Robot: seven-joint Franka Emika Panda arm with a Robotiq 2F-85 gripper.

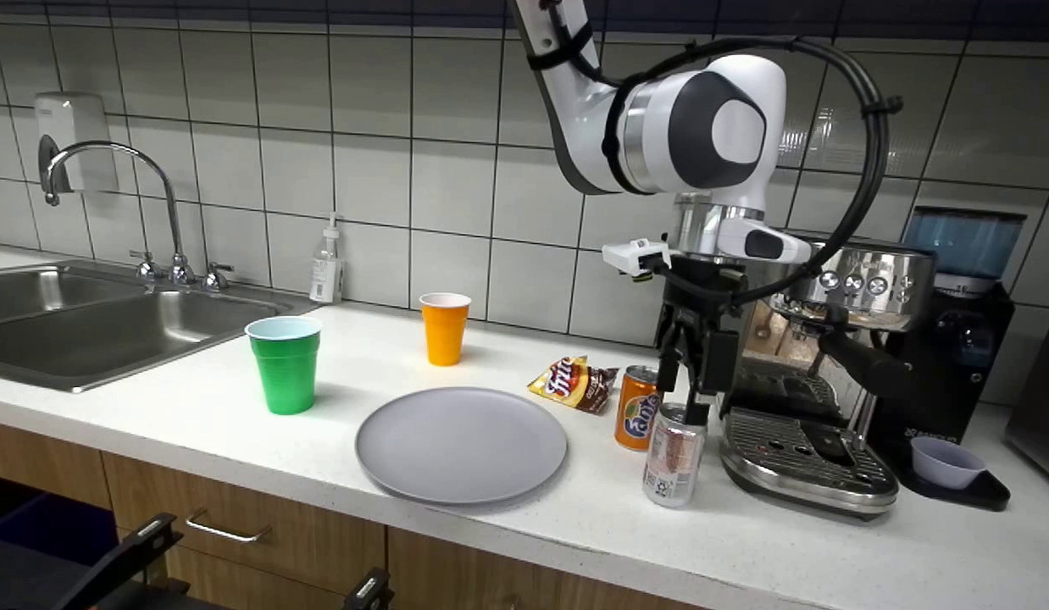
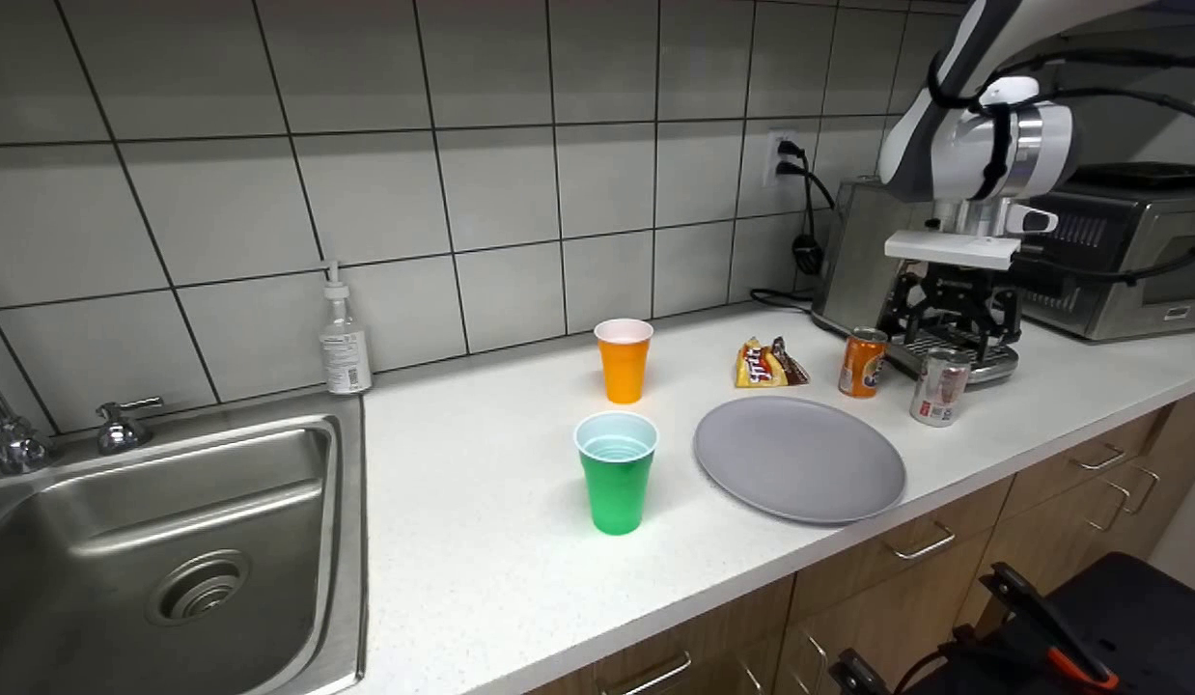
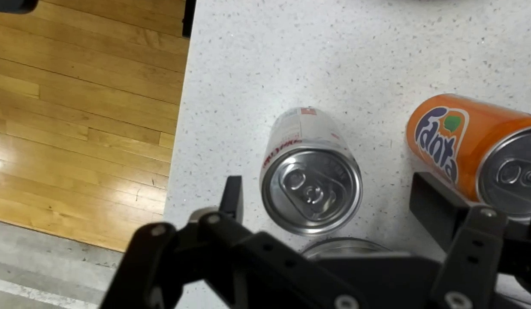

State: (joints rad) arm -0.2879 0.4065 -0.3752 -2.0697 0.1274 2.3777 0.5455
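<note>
Wrist view: gripper (image 3: 327,199) spread wide, silver can (image 3: 310,182) slightly off-centre toward 9 o'clock; before any closing, centre the gripper, clearing the Fanta can (image 3: 475,146).

Robot arm (image 1: 660,131) slants down from the top edge in an ext. view, then bends at its white/grey wrist joint (image 1: 736,131) so the last section hangs approx. vert., w/ a blk cable (image 1: 874,157) strapped to the links & looping out wide beside the wrist. Gripper (image 3: 334,199) sits at the lower end, pointing more or less straight down in both ext. views, jaws spread. In the wrist cam view the dark pads (image 3: 437,210) stand well apart w/ a wide gap btwn, & blk linkages (image 3: 480,253) behind them splay outward, partly cut off at the bottom edge.
</note>
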